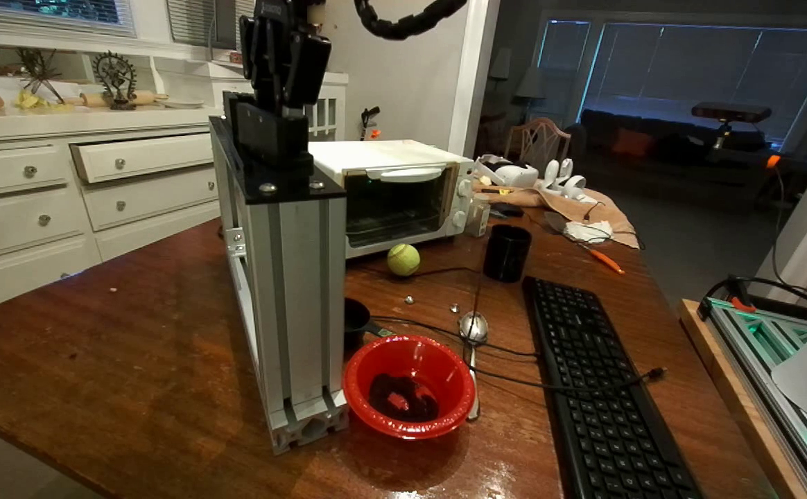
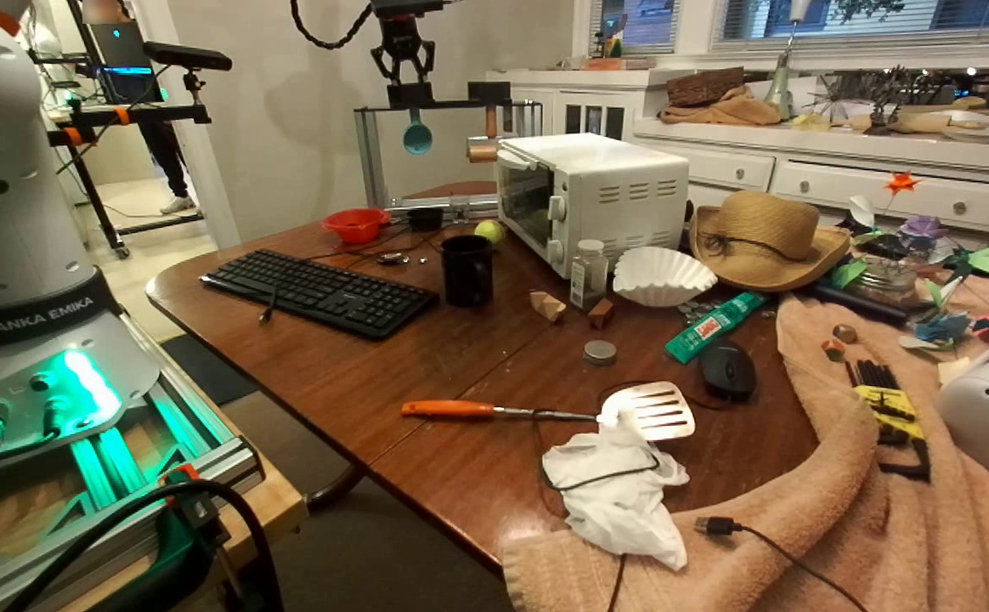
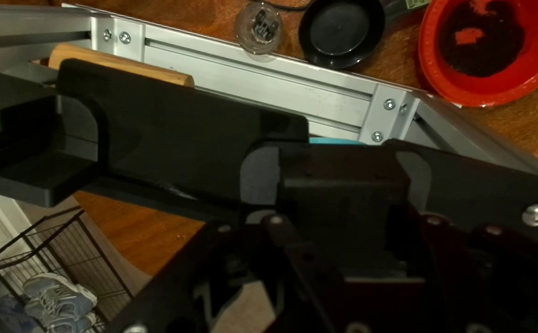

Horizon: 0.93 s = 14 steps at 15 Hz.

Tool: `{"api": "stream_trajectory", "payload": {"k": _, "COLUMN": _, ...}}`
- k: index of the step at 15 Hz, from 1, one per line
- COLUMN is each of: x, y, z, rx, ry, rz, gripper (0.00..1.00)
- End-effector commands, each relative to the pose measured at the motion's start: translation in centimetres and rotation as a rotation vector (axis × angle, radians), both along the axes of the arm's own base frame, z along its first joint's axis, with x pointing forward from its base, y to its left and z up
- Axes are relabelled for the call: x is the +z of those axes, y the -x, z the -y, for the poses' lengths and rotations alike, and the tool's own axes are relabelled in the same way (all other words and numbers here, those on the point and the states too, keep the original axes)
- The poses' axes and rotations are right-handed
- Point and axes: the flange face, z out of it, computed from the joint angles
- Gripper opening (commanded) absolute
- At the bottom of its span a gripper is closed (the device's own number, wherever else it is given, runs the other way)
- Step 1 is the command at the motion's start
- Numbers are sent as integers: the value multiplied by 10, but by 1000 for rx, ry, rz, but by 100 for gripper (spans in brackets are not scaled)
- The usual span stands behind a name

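High on the aluminium rack point(image 1: 310, 291), my gripper point(image 2: 408, 76) points down with its fingers on either side of a black block point(image 2: 409, 93). The wrist view shows that dark block point(image 3: 338, 208) filling the gap between the jaws, and they are shut on it. Beneath it hangs a teal scoop point(image 2: 417, 138); only a thin strip of teal shows in the wrist view. The block still sits at the rack's top plate. Another black block point(image 2: 489, 92) stands farther along the rack, with a wooden-handled tool point(image 2: 484, 150) hanging under it.
A red bowl point(image 1: 445, 367) with dark contents and a small black pan point(image 3: 343, 27) stand at the rack's foot. Close by are a white toaster oven point(image 2: 605, 166), tennis ball point(image 1: 403, 260), black mug point(image 1: 507, 253), spoon point(image 1: 473, 327) and keyboard point(image 1: 604, 374). Cables cross the table.
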Motion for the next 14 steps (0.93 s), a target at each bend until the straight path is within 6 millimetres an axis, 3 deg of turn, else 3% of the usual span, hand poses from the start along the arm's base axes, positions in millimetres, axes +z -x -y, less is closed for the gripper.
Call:
{"api": "stream_trajectory", "payload": {"k": 1, "x": 7, "y": 4, "z": 0, "rx": 0, "ry": -1, "rz": -19, "gripper": 23}}
{"api": "stream_trajectory", "payload": {"k": 6, "x": 19, "y": 21, "z": 1, "rx": -4, "ry": -3, "rz": -25, "gripper": 23}}
{"api": "stream_trajectory", "payload": {"k": 14, "x": 12, "y": 52, "z": 24, "rx": -33, "ry": 10, "rz": -75, "gripper": 23}}
